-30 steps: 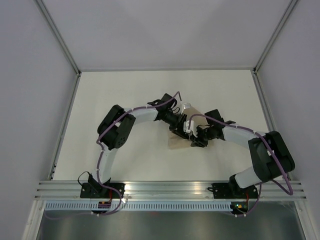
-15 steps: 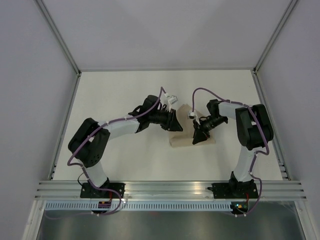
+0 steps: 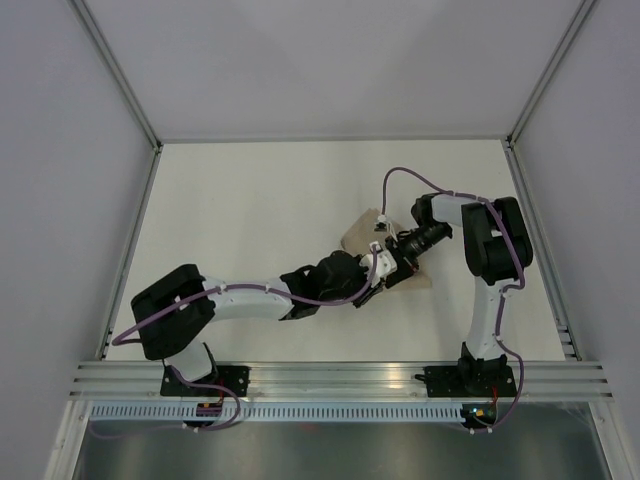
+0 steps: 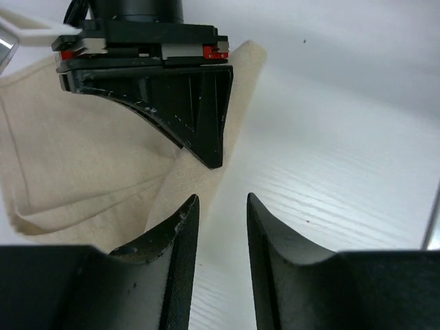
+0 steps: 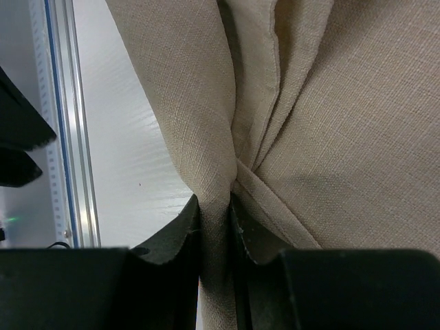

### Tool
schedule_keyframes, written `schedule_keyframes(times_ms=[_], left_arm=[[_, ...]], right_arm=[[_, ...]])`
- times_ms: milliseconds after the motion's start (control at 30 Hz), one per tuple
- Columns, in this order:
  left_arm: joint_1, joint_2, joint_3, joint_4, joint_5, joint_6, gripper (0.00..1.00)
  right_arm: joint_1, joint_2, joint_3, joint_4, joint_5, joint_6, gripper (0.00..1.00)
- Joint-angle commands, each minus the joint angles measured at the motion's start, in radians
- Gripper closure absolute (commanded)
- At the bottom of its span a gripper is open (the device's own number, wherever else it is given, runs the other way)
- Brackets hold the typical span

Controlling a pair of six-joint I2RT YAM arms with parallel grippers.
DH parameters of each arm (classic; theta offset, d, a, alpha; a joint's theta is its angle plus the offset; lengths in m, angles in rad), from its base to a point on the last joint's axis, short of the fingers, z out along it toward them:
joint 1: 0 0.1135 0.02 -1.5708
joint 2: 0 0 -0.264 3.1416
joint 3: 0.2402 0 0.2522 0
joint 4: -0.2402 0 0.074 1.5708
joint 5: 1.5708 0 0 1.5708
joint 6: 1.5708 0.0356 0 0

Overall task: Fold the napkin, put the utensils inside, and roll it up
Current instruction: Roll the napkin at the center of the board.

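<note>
The tan napkin [image 3: 358, 236] lies bunched near the middle of the table, partly under both grippers. My right gripper [image 3: 388, 262] reaches in from the right. In the right wrist view it [image 5: 214, 203] is shut on a pinched fold of the napkin [image 5: 330, 103]. My left gripper [image 3: 372, 290] comes in low from the near left. Its jaws [image 4: 222, 199] stand open over bare table, just right of the napkin's edge [image 4: 82, 158], with nothing between them. The right gripper's black finger [image 4: 185, 103] sits on the cloth just beyond them. The utensils are out of view.
The white table [image 3: 250, 200] is fenced by grey walls on three sides. An aluminium rail [image 3: 340, 375] runs along the near edge and carries both arm bases. That rail [image 5: 65, 124] also shows in the right wrist view.
My left arm has turned its gripper almost on the spot, and its jaws have widened slightly. The right gripper keeps its hold on the cloth.
</note>
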Motion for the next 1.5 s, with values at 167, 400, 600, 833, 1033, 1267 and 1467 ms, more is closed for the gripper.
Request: schedule_keyframes(times_ms=[167, 400, 600, 833, 1033, 1267, 1467], left_arm=[[-0.089, 0.122, 0.051, 0.08, -0.278, 0.363, 0.58], [-0.116, 0.192, 0.06, 0.126, -0.283, 0.506, 0.55], [-0.12, 0.241, 0.083, 0.134, -0.261, 0.532, 0.46], [-0.119, 0.306, 0.092, 0.167, -0.269, 0.551, 0.46], [-0.111, 0.335, 0.1, 0.128, -0.248, 0.531, 0.49], [-0.057, 0.364, 0.163, -0.072, -0.125, 0.431, 0.64], [-0.022, 0.373, 0.189, -0.174, 0.03, 0.387, 0.87]], right_arm=[[0.023, 0.081, 0.038, 0.085, 0.187, 0.072, 0.77], [0.026, 0.143, 0.125, 0.01, 0.189, 0.078, 0.77], [0.039, 0.17, 0.142, 0.022, 0.207, 0.106, 0.77], [0.048, 0.191, 0.168, 0.004, 0.221, 0.121, 0.76], [0.051, 0.211, 0.196, -0.027, 0.226, 0.123, 0.76], [0.062, 0.217, 0.204, -0.036, 0.235, 0.121, 0.76], [0.063, 0.216, 0.211, -0.034, 0.244, 0.135, 0.71]])
